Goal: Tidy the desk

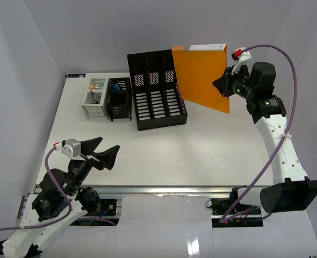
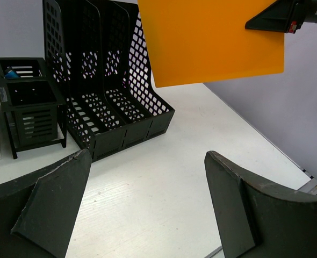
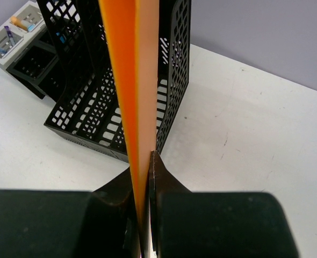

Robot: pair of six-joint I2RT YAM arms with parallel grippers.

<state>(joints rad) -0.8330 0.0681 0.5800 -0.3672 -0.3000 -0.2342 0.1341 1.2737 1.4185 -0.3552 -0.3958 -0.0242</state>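
– Worktop (image 1: 201,156), large, flat, white, rectangular: where is it found?
– Beneath both arms, enclosed by pale grey walls. A black mesh three-slot file rack (image 1: 156,91) is stood at its back.
– And the pincers?
– A flat orange folder (image 1: 201,78) is clamped edge-on in the right pincer (image 1: 225,84). It is held upright above the worktop by the rack's right end, presumably for slotting in. The left pincer (image 1: 106,148) is spread wide, empty, over the near edge.

black file rack (image 1: 157,94) | black mesh caddy (image 1: 119,100) | white caddy (image 1: 95,103) | grey walls (image 1: 24,80)
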